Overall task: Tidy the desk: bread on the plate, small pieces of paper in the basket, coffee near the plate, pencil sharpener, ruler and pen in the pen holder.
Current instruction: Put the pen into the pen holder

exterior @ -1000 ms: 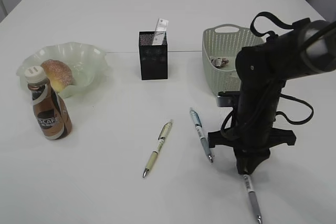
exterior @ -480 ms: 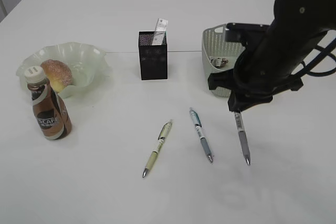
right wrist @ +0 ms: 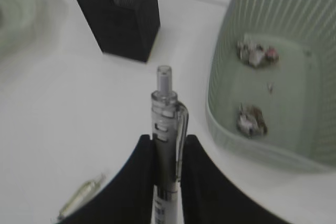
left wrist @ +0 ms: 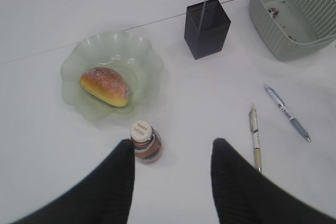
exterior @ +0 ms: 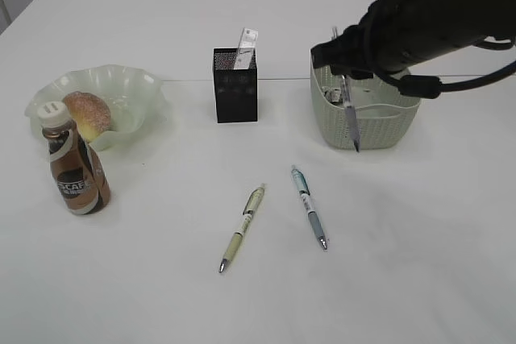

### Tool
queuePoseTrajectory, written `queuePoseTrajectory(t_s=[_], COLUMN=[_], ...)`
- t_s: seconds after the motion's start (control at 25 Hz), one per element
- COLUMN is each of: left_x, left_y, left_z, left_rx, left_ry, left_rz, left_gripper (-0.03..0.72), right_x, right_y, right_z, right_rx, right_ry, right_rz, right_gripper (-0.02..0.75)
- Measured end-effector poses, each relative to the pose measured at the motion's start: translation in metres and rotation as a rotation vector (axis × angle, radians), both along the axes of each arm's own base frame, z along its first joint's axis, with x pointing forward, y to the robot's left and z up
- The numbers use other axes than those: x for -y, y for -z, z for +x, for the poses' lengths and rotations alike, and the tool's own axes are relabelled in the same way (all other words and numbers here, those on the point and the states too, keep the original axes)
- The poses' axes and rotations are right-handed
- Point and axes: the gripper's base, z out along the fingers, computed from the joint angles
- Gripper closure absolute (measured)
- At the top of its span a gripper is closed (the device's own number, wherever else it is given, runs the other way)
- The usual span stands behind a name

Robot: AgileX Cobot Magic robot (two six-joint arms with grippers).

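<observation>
**Desk layout: holder at centre back, plate left, basket right**

On the desk [exterior: 161, 296], the pen holder [exterior: 235, 86] stands near the middle toward the back edge, with the ruler [exterior: 247, 44] upright inside it. Toward the left edge sits the plate [exterior: 145, 90], the bread [exterior: 89, 113] lying in it. The coffee [exterior: 74, 168] stands just in front of the plate, nearer the front edge. Toward the right edge, level with the pen holder, is the basket [exterior: 379, 122]; the two small pieces of paper [right wrist: 254, 51] lie in it, well apart. Above the basket's near left part, a pen [exterior: 349, 110] hangs tip-down in the right gripper [right wrist: 167, 148]. Two more pens lie on the desk in front of the pen holder: a left pen [exterior: 243, 226] and a right pen [exterior: 309, 205], side by side.
</observation>
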Motion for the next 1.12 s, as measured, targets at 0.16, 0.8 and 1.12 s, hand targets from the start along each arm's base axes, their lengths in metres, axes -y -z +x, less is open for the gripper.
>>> queuePoseTrajectory(t_s=[0.16, 0.8, 1.12], left_x=[0.0, -0.003, -0.005], left_y=[0.0, 0.0, -0.001], left_z=[0.0, 0.001, 0.002], left_rx=[-0.001, 0.014, 0.022], left_ry=[0.001, -0.02, -0.033], left_rz=[-0.001, 0.033, 0.053], left_gripper=[0.339, 0.357, 0.364], right_x=[-0.006, -0.039, -0.056], right_y=[-0.013, 0.018, 0.04], right_z=[0.01, 0.071, 0.118], right_rx=[0.188, 0.672, 0.712], right_ry=[-0.027, -0.166, -0.167], right_rz=[0.065, 0.161, 0.167], right_gripper=[0.662, 0.662, 0.662])
